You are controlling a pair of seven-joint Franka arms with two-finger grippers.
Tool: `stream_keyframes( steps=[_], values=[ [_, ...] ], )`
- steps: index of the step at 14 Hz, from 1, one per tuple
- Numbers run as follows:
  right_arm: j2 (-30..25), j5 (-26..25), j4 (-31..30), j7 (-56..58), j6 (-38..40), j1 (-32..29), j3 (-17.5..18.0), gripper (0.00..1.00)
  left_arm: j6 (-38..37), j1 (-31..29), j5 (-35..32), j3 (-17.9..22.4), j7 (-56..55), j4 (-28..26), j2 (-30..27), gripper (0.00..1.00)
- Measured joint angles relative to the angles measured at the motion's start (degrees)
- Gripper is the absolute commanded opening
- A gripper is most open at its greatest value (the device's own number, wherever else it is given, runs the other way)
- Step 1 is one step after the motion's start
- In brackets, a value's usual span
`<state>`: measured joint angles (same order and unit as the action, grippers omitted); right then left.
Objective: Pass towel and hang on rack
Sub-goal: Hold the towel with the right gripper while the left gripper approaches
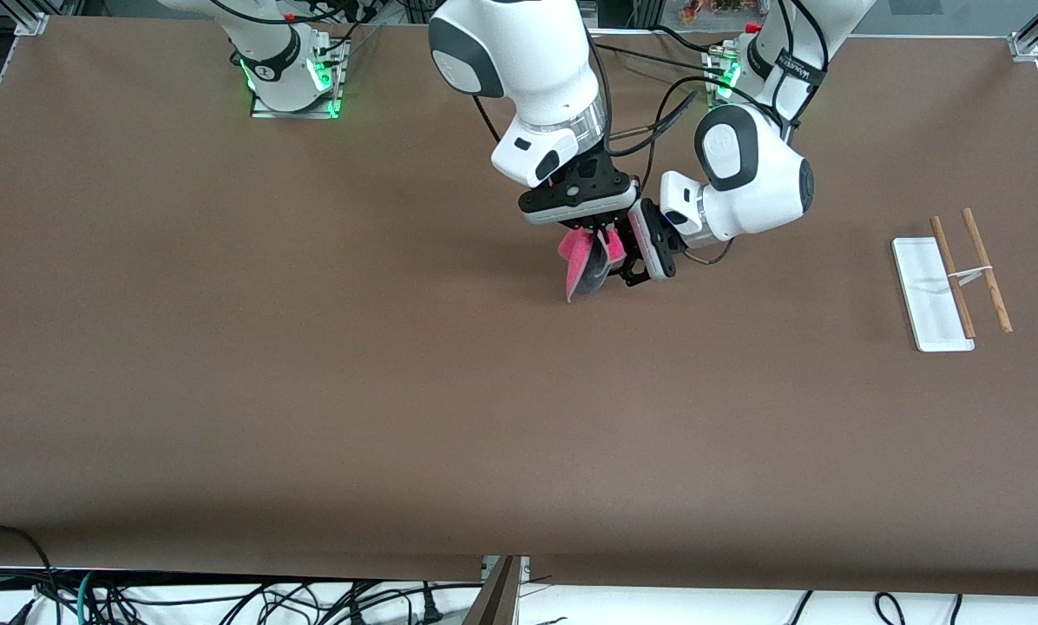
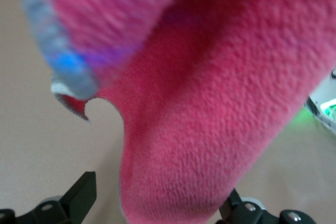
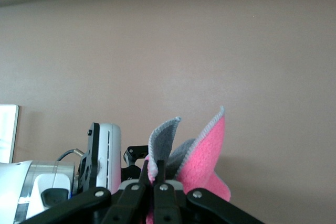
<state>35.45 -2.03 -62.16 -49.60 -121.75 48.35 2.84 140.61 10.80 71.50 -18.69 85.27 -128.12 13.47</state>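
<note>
The pink-red towel (image 1: 584, 260) hangs over the middle of the table, pinched at its top by my right gripper (image 1: 601, 233), which points down and is shut on it. In the right wrist view the fingers (image 3: 160, 174) clamp a grey-edged fold of the towel (image 3: 207, 156). My left gripper (image 1: 620, 260) comes in sideways at the towel's level and is open. Through the left wrist camera the towel (image 2: 210, 103) fills the space between the spread fingers (image 2: 84, 187) of my left gripper (image 2: 157, 195). The rack (image 1: 953, 282) stands toward the left arm's end of the table.
The rack's white base (image 1: 931, 299) lies flat, with two wooden rods (image 1: 988, 269) joined by a white crosspiece beside it. Brown table surface (image 1: 311, 347) spreads around the arms. Cables hang below the table's edge nearest the front camera.
</note>
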Motion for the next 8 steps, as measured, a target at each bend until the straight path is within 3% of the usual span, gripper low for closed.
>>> stream_keyframes(
  steps=[8],
  values=[
    [0.00, 0.00, 0.00, 0.00, -0.04, 0.00, -0.01, 0.00, 1.04, 0.81, 2.11, -0.01, 1.80, 0.81, 0.79, 1.00]
  ],
)
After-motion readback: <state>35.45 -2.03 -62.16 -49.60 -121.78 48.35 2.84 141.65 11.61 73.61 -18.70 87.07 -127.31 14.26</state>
